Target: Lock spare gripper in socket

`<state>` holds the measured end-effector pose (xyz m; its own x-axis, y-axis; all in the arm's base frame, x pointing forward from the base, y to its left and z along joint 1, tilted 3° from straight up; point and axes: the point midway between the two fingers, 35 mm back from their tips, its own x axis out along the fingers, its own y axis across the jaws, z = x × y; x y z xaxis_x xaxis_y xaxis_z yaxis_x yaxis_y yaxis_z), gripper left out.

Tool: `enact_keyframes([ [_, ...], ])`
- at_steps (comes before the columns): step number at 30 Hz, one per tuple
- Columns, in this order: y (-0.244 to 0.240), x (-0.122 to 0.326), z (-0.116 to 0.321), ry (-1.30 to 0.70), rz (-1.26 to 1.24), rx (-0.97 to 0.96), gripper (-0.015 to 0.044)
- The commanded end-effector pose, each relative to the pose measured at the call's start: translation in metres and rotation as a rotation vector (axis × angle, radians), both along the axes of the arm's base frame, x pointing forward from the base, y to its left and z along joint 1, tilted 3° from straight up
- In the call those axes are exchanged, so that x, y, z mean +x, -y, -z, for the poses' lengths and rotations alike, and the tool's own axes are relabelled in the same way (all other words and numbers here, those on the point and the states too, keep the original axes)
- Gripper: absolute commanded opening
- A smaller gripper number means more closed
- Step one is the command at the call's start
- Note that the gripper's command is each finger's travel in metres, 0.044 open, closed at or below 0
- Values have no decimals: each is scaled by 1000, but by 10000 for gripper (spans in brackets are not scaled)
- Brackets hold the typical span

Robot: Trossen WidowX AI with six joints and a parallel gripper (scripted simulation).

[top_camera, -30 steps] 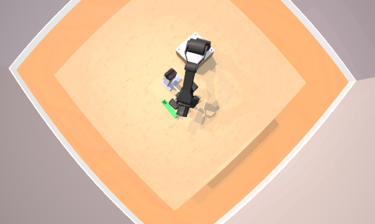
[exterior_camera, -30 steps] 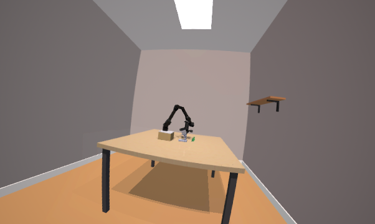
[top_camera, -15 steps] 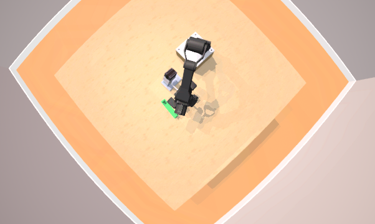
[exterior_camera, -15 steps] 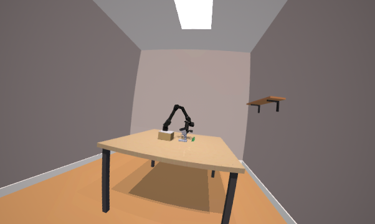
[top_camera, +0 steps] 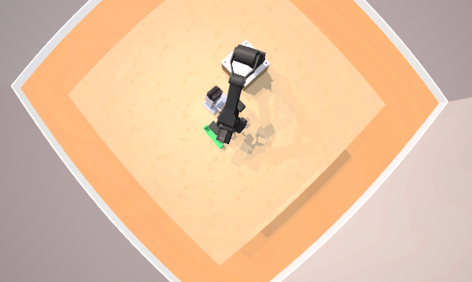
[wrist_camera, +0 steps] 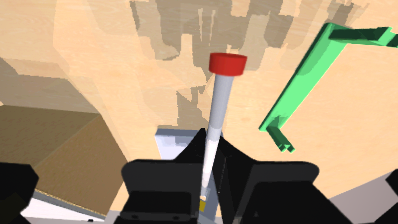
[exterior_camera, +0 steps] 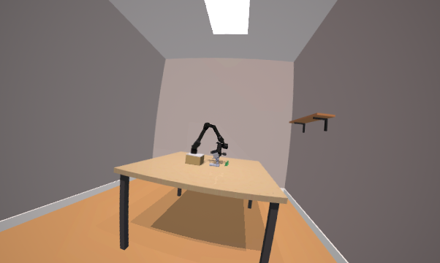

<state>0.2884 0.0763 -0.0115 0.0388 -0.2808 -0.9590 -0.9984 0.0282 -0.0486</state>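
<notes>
My gripper (wrist_camera: 205, 131) is shut on the lock pin (wrist_camera: 221, 100), a grey rod with a red head. The pin's head points away from the fingers, above the table; its far end is partly hidden between them. The pale blue-grey mount (top_camera: 209, 106) (exterior_camera: 214, 165) stands close beside the arm; part of it shows behind the fingertips in the wrist view (wrist_camera: 167, 141). A dark block (top_camera: 214, 93) sits on top of the mount and looks like its socket. The spare gripper's spigot and the socket's hole cannot be made out. A small yellow part (wrist_camera: 202, 205) shows low between the fingers.
The green spare gripper with short prongs at its ends lies on the table (top_camera: 161, 176) (exterior_camera: 161, 175) beside the gripper. The arm's box-shaped base (exterior_camera: 194, 160) (wrist_camera: 75, 155) stands behind the mount. A wall shelf (exterior_camera: 315, 117) is far off.
</notes>
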Motion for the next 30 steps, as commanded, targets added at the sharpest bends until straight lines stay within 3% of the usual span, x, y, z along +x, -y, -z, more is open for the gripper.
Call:
enact_keyframes([
  [1, 3, 0, -1, 1, -4, 2, 0],
  [30, 26, 0, -1, -11, -4, 3, 0],
])
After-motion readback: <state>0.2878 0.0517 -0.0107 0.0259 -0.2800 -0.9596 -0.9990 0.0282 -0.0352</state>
